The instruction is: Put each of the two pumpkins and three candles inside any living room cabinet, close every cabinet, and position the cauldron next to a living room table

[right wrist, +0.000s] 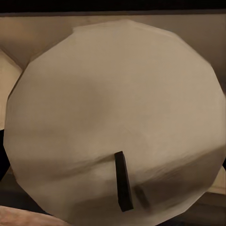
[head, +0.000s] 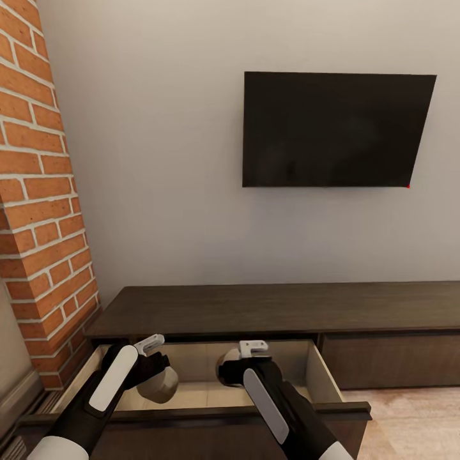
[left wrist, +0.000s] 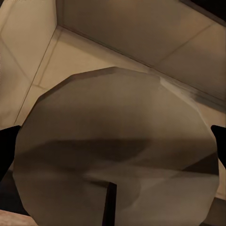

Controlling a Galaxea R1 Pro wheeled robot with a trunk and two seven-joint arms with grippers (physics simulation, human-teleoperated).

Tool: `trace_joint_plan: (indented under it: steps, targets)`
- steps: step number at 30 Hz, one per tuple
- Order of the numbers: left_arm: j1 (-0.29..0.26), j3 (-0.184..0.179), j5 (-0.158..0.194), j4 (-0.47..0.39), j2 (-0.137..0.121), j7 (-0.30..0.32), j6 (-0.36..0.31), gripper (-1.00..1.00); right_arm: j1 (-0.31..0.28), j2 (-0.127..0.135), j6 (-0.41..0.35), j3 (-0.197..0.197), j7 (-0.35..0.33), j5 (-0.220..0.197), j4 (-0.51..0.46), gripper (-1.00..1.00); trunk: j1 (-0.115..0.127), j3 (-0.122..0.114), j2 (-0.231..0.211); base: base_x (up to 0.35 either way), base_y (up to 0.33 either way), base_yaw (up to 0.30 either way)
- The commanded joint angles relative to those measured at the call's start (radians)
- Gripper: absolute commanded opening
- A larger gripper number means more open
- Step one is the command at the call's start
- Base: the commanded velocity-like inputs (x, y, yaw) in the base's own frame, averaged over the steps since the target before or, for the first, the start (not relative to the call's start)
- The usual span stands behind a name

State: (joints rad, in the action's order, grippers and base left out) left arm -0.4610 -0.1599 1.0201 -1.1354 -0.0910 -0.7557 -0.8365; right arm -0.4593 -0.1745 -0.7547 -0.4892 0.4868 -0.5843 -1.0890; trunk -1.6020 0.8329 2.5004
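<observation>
Two candles, one gripped in each pincer (head: 155, 377) (head: 231, 370), hang inside the open cabinet drawer (head: 322, 383).

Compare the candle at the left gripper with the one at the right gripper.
The left candle looks shaded grey-brown; the right candle pale cream. From the head, the left candle shows plainly, the right candle is mostly hidden by its arm. Both are round, dark-wicked, over the open drawer.
</observation>
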Motion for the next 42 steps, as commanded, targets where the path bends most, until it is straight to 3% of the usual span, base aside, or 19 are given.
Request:
trace_joint_plan:
  steps: [1, 42]
  targets:
    - [-0.001, -0.003, 0.01, -0.001, -0.001, -0.01, 0.0, -1.0, -0.001, 0.0, -0.002, -0.002, 0.01, -0.009, -0.001, -1.0, 0.0, 0.001, 0.001, 0.0, 0.0, 0.0]
    - [-0.001, -0.003, 0.011, -0.004, -0.002, -0.01, 0.0, -1.0, -0.001, 0.0, -0.012, -0.005, 0.009, -0.009, 0.002, -1.0, 0.0, 0.001, 0.001, 0.044, 0.059, 0.0]
